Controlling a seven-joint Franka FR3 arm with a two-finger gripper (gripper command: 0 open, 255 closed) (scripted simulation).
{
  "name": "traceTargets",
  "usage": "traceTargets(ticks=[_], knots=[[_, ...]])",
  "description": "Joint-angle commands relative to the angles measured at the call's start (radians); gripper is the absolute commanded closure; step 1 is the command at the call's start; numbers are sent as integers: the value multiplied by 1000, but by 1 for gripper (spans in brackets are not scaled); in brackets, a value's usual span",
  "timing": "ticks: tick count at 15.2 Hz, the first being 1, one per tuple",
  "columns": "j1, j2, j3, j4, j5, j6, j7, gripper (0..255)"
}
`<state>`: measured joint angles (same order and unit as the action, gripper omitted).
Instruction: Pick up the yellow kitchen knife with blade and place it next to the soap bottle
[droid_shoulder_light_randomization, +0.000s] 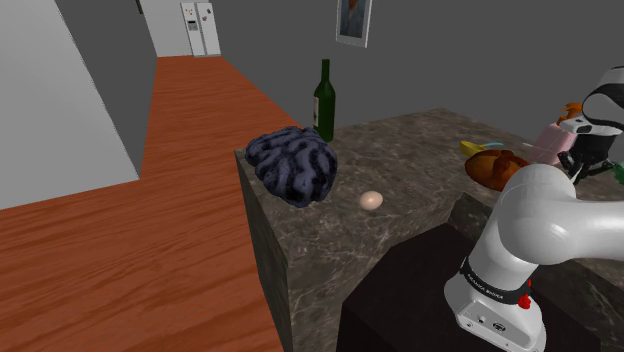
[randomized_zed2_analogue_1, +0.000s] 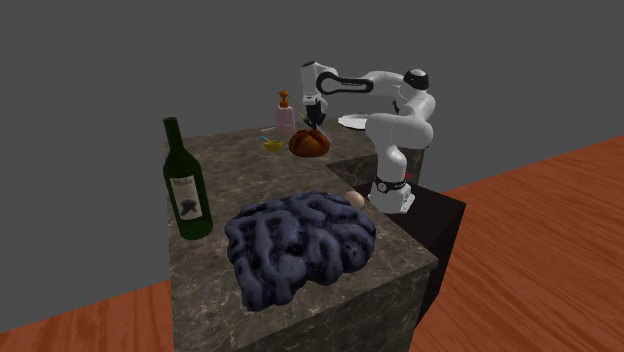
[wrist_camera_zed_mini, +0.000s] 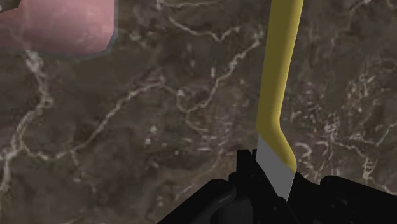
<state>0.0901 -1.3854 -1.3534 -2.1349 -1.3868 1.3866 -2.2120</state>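
Hand (wrist_camera_zed_mini: 275, 177) is closed on the yellow knife (wrist_camera_zed_mini: 278, 83), gripped at the grey blade; the yellow handle is pointed away from the fingers. Dark veined tabletop (wrist_camera_zed_mini: 127, 127) is seen beneath; whether it is touched cannot be told. Pink soap bottle (wrist_camera_zed_mini: 57, 25) is seen further off, apart from the handle. Step judged: carry, pick done. Next: knife to be brought near the bottle, lowered flat beside it, released without the bottle being knocked.

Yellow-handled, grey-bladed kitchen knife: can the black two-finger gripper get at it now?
Probably yes: the blade of the knife sits right at the gripper, with bare marbled counter around it and nothing covering it.
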Motion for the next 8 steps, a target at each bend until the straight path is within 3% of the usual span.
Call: traceTargets(ticks=[1,5,6,8], knots=[[-1,-1,-2,0,-2,1,-1,255],[-1,-1,-2,0,-2,1,-1,255],[-1,-1,-2,0,-2,1,-1,0],[-1,-1,-2,0,-2,1,-1,0]])
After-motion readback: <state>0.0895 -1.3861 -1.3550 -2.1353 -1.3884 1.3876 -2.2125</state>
